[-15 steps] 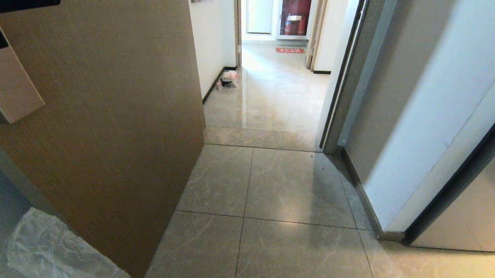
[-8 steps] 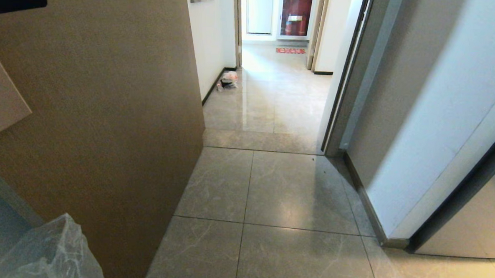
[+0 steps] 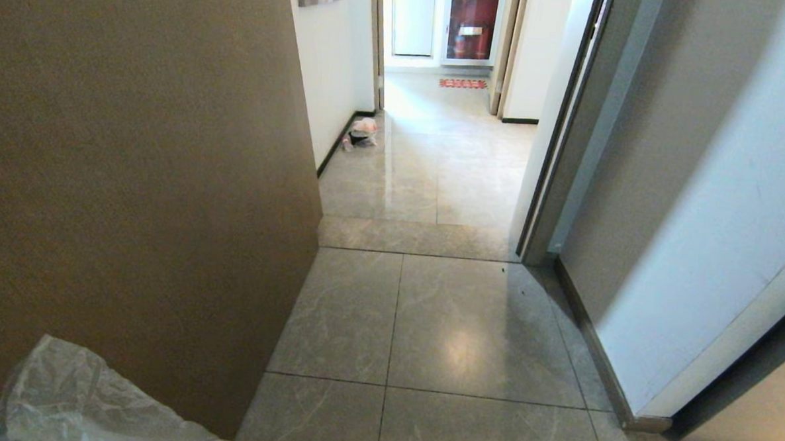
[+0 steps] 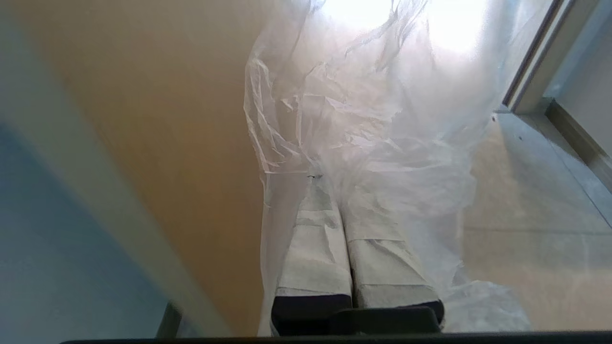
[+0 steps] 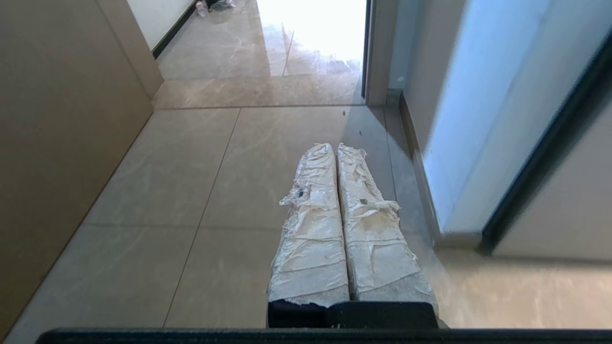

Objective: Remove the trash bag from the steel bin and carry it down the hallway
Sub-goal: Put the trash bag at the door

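the trash bag point(image 4: 363, 143) hangs crumpled from the left gripper point(image 4: 346, 191), whose taped fingers are clamped tight on its plastic; in the head view the bag shows at the lower left corner, just beside the brown door point(image 3: 143, 170). over the last second the door's handle has slid out of view and the doorway ahead has drawn closer, so the robot is rolling forward into the hallway point(image 3: 434, 182). the steel bin is not in view. the right gripper point(image 5: 337, 153) is closed and empty, held out over the tiles. the carry looks well underway.

head high, wrists low; all face hallway point(image 3: 434, 182)
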{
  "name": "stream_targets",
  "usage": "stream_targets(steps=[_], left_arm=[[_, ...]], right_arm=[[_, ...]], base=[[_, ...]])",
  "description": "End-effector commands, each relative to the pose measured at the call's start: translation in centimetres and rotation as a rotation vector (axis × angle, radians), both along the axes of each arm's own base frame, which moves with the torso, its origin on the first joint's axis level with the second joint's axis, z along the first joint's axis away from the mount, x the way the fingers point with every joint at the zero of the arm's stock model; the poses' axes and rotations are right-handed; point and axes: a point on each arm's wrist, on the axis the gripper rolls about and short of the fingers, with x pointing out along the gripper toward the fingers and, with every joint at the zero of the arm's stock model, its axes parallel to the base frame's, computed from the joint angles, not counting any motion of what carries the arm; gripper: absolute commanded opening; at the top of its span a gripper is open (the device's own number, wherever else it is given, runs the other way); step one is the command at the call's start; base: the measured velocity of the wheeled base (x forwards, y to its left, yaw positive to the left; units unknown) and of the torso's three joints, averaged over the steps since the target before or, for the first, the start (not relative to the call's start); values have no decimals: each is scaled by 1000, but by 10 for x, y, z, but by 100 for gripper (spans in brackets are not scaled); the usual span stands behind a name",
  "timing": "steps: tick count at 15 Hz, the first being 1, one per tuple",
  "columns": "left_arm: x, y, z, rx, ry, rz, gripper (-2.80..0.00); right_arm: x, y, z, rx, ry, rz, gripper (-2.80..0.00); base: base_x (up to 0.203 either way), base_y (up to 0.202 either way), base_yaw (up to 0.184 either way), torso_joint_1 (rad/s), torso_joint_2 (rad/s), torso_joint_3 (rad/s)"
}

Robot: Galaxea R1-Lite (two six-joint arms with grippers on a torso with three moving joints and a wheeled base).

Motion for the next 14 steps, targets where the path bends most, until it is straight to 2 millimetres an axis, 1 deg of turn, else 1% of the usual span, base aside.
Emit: stream_targets(steps=[1,14], left_arm=[[0,0,0,-1,3,0,-280],[0,0,0,-1,1,0,-280]], right_arm=[[0,0,0,0,1,0,-280],[0,0,0,0,-1,0,-280]], base=[[191,0,-1,5,2,1],[193,0,2,4,3,4]])
